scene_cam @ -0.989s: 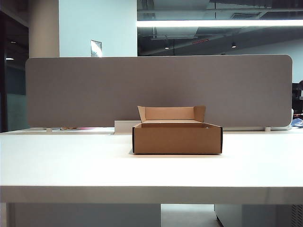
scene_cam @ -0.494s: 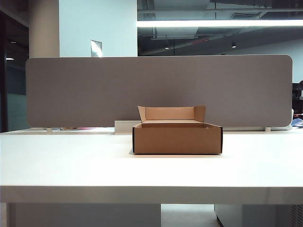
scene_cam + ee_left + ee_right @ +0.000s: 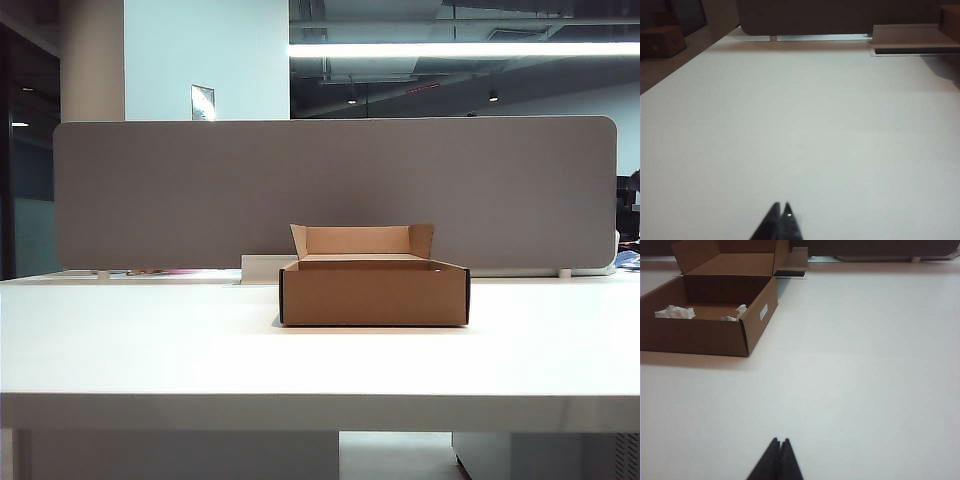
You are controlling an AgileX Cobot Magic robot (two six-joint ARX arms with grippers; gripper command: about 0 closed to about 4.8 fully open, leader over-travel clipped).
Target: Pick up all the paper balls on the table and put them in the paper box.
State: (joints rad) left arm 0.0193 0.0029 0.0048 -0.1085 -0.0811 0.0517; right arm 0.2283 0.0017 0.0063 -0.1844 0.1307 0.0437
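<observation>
The brown paper box [image 3: 373, 293] stands open in the middle of the white table [image 3: 150, 350], its flap upright at the back. In the right wrist view the paper box [image 3: 700, 335] holds white paper balls: one [image 3: 674, 313] at one end, and more white paper [image 3: 735, 315] against the near wall. My right gripper [image 3: 780, 441] is shut and empty, low over bare table, well short of the box. My left gripper [image 3: 781, 205] is shut and empty too, over bare table, with only a corner of the box [image 3: 951, 22] in its view. Neither arm shows in the exterior view.
A grey divider panel [image 3: 330, 190] runs along the back of the table. A flat white block [image 3: 262, 268] lies behind the box by the panel, seen also as a slab [image 3: 912, 40] in the left wrist view. The table's front edge [image 3: 320, 410] is thick.
Nothing differs in the exterior view: the box and table stand as before, and no arm enters that view.
</observation>
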